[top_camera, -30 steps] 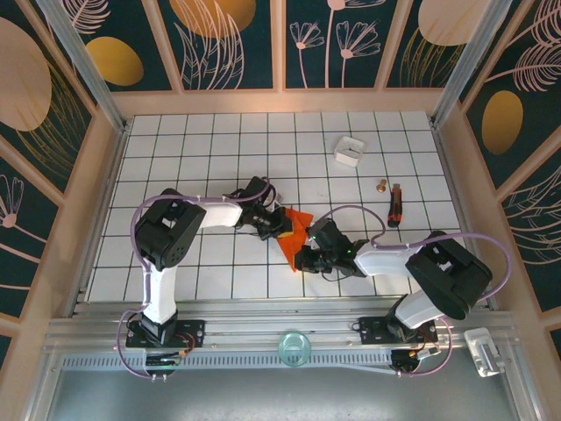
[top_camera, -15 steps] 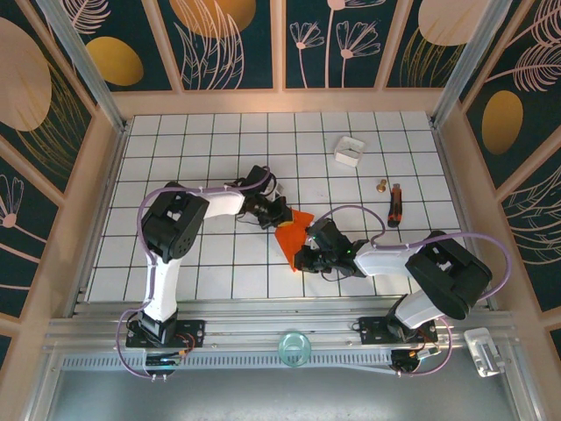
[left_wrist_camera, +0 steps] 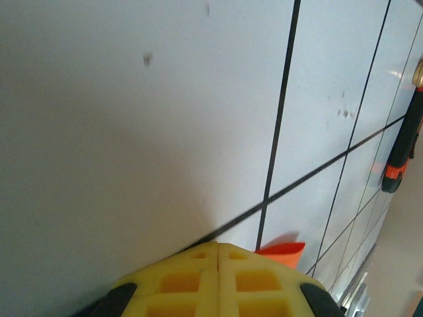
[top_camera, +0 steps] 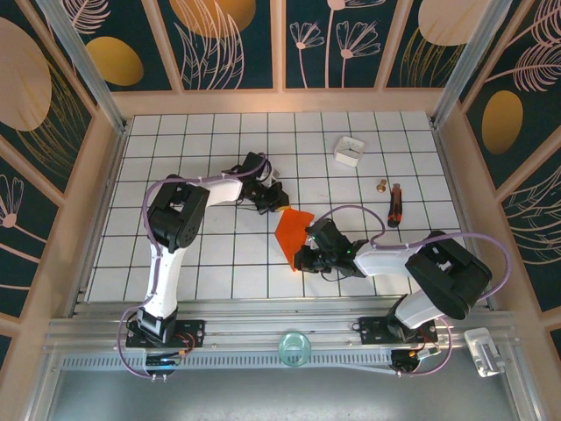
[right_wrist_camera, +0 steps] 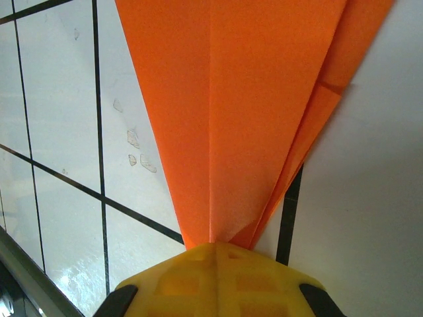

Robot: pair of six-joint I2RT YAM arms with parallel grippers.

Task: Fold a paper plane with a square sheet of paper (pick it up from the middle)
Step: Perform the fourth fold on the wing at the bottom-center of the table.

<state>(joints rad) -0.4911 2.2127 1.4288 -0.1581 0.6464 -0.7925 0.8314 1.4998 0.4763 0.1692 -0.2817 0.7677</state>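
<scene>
Withdrawn from the sheet since the earlier frames, the left end effector (top_camera: pixel 273 199) now sits just off the far-left corner of the paper plane (top_camera: pixel 293 235). The plane lies flatter on the tabletop (top_camera: pixel 210 263), long axis near-to-far, narrow end at the right end effector (top_camera: pixel 304 257).

Left wrist view: fingers (left_wrist_camera: pixel 198 264) pressed together, empty — an orange corner shows just to their right.

Right wrist view: fingers (right_wrist_camera: pixel 192 281) clamped on the narrow end — the creased body fans straight ahead. The right arm is nearer.

Orange-red paper (top_camera: pixel 292 235), folded into a layered wedge with a centre crease, lies flat on the desk (top_camera: pixel 219 254), narrow tip pinched in the right gripper (right_wrist_camera: pixel 215 246).
</scene>
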